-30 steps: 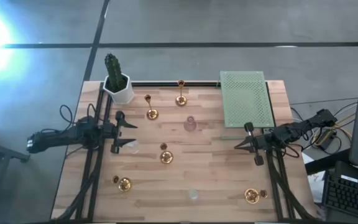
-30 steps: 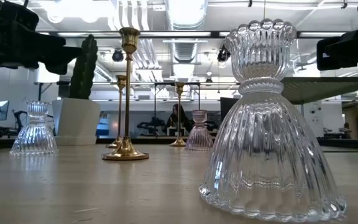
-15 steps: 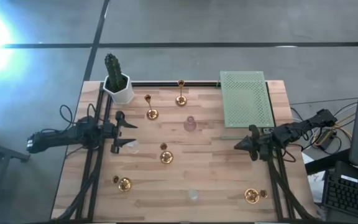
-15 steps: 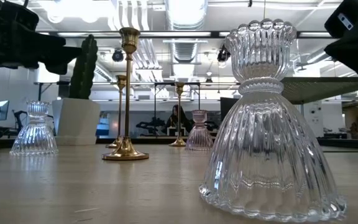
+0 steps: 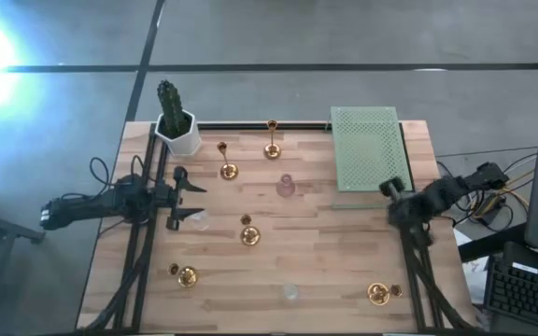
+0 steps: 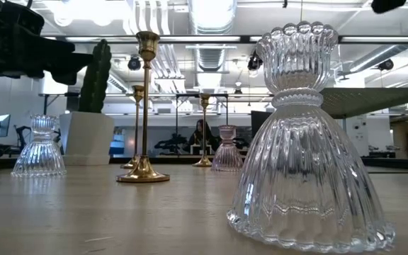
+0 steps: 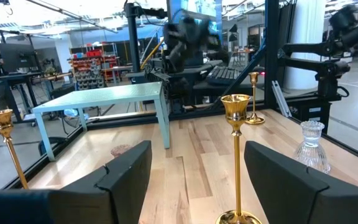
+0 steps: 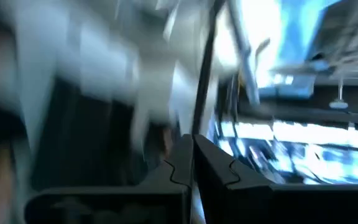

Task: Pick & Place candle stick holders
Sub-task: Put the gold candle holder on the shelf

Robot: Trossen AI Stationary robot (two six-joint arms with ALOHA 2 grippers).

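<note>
Several gold candle stick holders stand on their round bases on the wooden table, among them ones at the far edge (image 5: 272,149), mid-table (image 5: 249,235) and the near right corner (image 5: 378,293). Three glass ones stand too: pinkish (image 5: 286,186), clear (image 5: 197,220) and clear (image 5: 290,292), the last looming large in the low view (image 6: 303,142). My left gripper (image 5: 187,198) stays level at the left, open, and a gold holder (image 7: 236,162) stands farther off between its fingers. My right gripper (image 5: 392,189), at the right, is tipped upward, shut and empty (image 8: 193,165).
A white pot with a cactus (image 5: 176,126) stands at the far left corner. A green perforated mat (image 5: 370,154), raised on legs (image 7: 104,99), fills the far right. A laptop and keyboard (image 5: 530,289) lie beyond the right edge. Bare wood shows between the holders.
My right gripper has risen and tipped its fingers upward, drawing back a little toward the table's right edge; it stays shut and has almost left the low view through the top. No holder has moved.
</note>
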